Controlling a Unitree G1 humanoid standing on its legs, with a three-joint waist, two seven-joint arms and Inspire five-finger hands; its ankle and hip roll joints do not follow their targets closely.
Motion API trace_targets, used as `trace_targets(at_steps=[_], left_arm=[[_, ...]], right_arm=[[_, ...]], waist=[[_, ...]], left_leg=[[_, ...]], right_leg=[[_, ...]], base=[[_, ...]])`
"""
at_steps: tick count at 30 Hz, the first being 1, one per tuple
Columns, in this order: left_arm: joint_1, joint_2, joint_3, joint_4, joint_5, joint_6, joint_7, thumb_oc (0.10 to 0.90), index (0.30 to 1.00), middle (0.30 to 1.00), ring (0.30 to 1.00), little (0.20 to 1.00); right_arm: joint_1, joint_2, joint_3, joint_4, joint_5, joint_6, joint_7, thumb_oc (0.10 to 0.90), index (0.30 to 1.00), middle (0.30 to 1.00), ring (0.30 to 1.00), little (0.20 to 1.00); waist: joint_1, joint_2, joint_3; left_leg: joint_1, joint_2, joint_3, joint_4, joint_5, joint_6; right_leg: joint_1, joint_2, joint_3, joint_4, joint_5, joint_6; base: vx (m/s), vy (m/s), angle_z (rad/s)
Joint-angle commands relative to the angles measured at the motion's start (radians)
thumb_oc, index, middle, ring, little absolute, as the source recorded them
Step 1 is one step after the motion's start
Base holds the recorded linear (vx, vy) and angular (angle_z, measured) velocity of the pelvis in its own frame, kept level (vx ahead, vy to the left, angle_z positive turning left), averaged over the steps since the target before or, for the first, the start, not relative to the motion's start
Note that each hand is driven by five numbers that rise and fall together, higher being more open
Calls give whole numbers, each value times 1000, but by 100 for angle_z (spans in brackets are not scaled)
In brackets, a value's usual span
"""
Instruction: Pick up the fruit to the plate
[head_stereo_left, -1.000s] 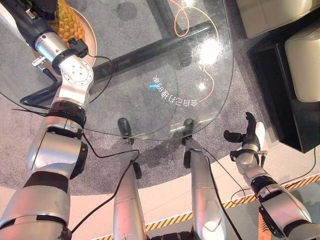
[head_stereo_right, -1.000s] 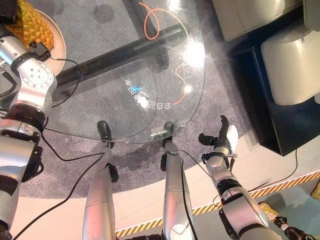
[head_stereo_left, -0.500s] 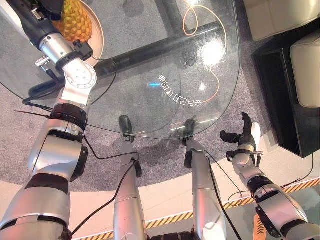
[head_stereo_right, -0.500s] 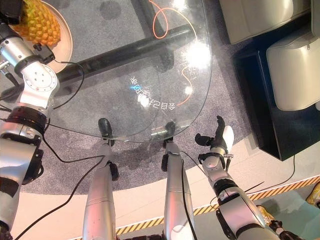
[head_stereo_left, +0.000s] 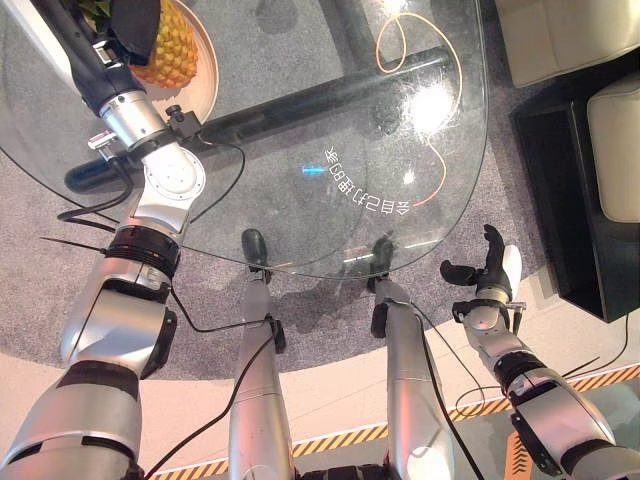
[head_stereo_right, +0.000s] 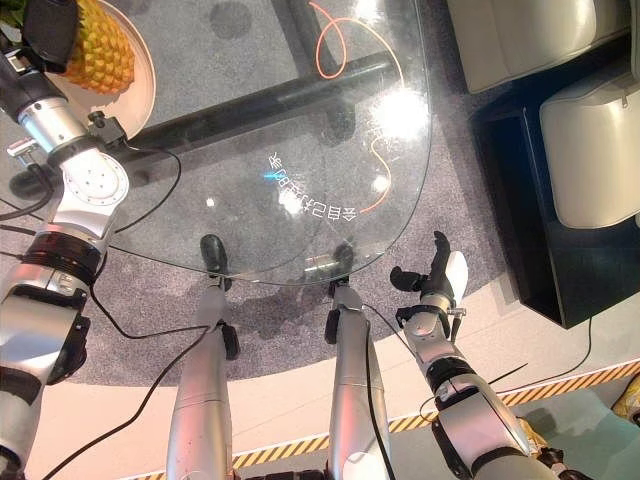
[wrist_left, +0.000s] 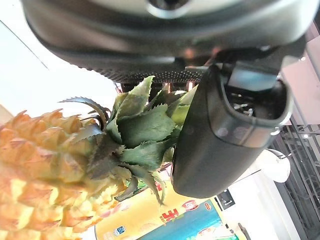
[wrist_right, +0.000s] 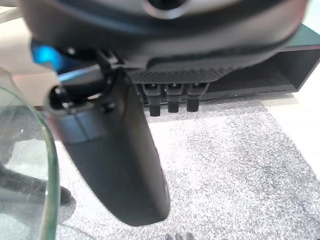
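A yellow pineapple (head_stereo_left: 172, 52) with a green crown lies over a tan plate (head_stereo_left: 210, 62) at the far left corner of the glass table (head_stereo_left: 330, 110). My left hand (head_stereo_left: 135, 22) is on the fruit's crown end. In the left wrist view its thumb (wrist_left: 220, 135) presses against the crown leaves (wrist_left: 140, 130), so the hand is shut on the pineapple (wrist_left: 45, 170). My right hand (head_stereo_left: 488, 276) hangs open beside the table's near right edge, over the floor, holding nothing. Its thumb (wrist_right: 117, 155) and fingers (wrist_right: 172, 97) are straight in the right wrist view.
An orange line (head_stereo_left: 400, 45) loops on the glass, next to the table's black bar (head_stereo_left: 320, 95). A black cabinet (head_stereo_left: 565, 190) and cream cushions (head_stereo_left: 560, 35) stand at the right. Grey carpet spreads around the table.
The camera has moved, bringing the plate and pineapple further into view. My left hand stays on the pineapple at the plate. The right hand has barely moved.
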Motion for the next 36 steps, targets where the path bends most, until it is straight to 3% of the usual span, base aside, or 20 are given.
trace_targets(at_steps=[1, 2, 4, 5, 36], left_arm=[[-54, 64, 6, -67, 56, -88, 7, 410, 566, 566, 566, 510], [-50, 64, 8, -68, 68, -87, 8, 429, 582, 582, 582, 529], [-44, 64, 9, -69, 81, -86, 8, 638, 761, 761, 761, 738], [-39, 64, 10, -71, 83, -86, 8, 800, 900, 900, 900, 900], [77, 41, 73, -178, 160, -146, 86, 800, 900, 900, 900, 900]], right_arm=[[47, -33, -56, -6, -4, -20, -65, 800, 900, 900, 900, 900], [48, -31, -56, -9, -3, -21, -67, 800, 900, 900, 900, 900], [49, -26, -56, -10, -6, -21, -70, 800, 900, 900, 900, 900], [52, -26, -56, -15, -3, -20, -70, 800, 900, 900, 900, 900], [78, -20, -77, -29, -22, -15, -91, 800, 900, 900, 900, 900]], waist=[[32, -41, -22], [33, -42, -22], [34, -43, -22], [34, -45, -22], [58, -33, -22]], left_leg=[[33, -37, 53, 146, -215, -2], [32, -37, 52, 146, -216, -1], [34, -38, 51, 146, -217, -1], [33, -37, 51, 146, -217, -1], [29, -46, 38, 154, -227, 4]], right_leg=[[57, 49, -12, -165, 99, 12], [56, 48, -13, -164, 100, 13], [58, 48, -14, -166, 102, 14], [58, 48, -15, -167, 103, 14], [56, 34, -28, -159, 99, 16]], base=[[0, 0, 0], [0, 0, 0], [0, 0, 0], [0, 0, 0], [0, 0, 0]])
